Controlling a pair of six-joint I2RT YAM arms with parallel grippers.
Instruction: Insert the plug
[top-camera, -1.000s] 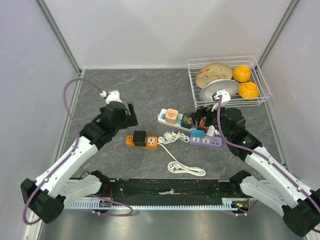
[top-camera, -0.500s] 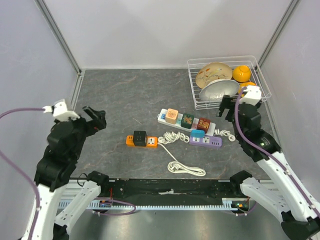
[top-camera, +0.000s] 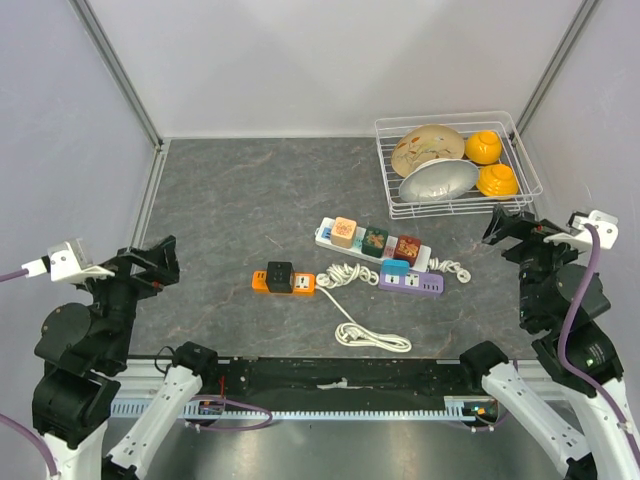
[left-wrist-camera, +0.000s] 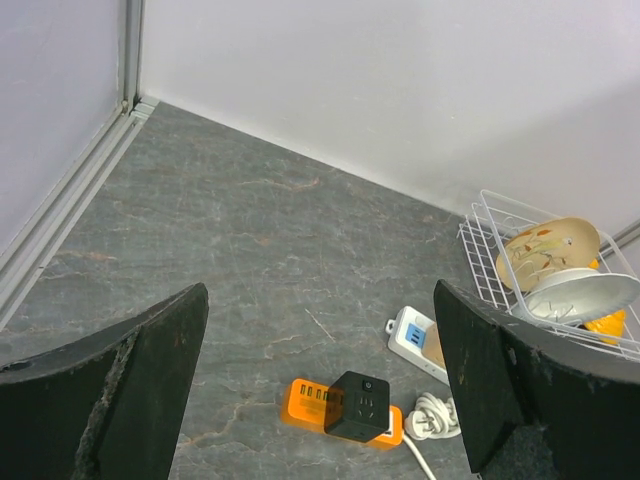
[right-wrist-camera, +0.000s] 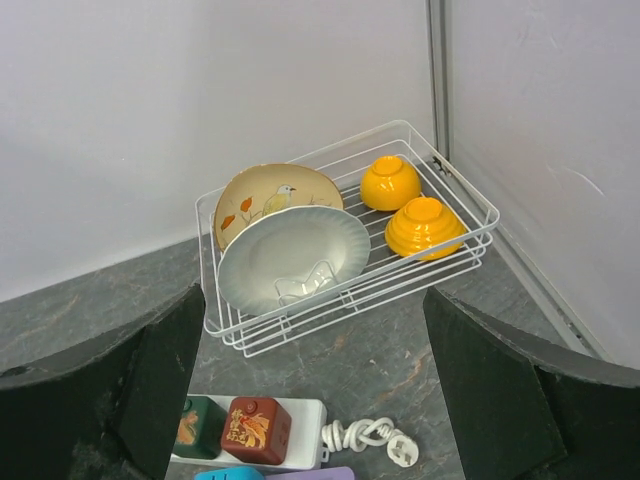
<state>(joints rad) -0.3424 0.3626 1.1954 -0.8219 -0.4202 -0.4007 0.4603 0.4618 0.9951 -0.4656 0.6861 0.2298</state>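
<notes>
An orange power strip (top-camera: 297, 284) with a black cube adapter (top-camera: 279, 275) on it lies mid-table. A bundled white cord ends in a white plug (top-camera: 344, 272) just right of that strip, also in the left wrist view as the white plug (left-wrist-camera: 428, 417) beside the black cube adapter (left-wrist-camera: 358, 405). A white power strip (top-camera: 327, 236) carries three cube adapters, and its own small plug (top-camera: 463, 272) lies loose; the right wrist view shows this small plug (right-wrist-camera: 405, 452). My left gripper (top-camera: 152, 266) hangs open at the left edge and my right gripper (top-camera: 510, 232) open at the right, both holding nothing.
A purple power strip (top-camera: 412, 283) with a blue adapter lies by the white one. A white wire basket (top-camera: 385, 190) at the back right holds two plates and two orange bowls. A loose loop of white cable (top-camera: 375, 340) lies near the front edge.
Both arms have pulled back from the power strips, the left to the near left, the right to the near right, and risen. Both grippers stayed open; nothing on the table moved.
</notes>
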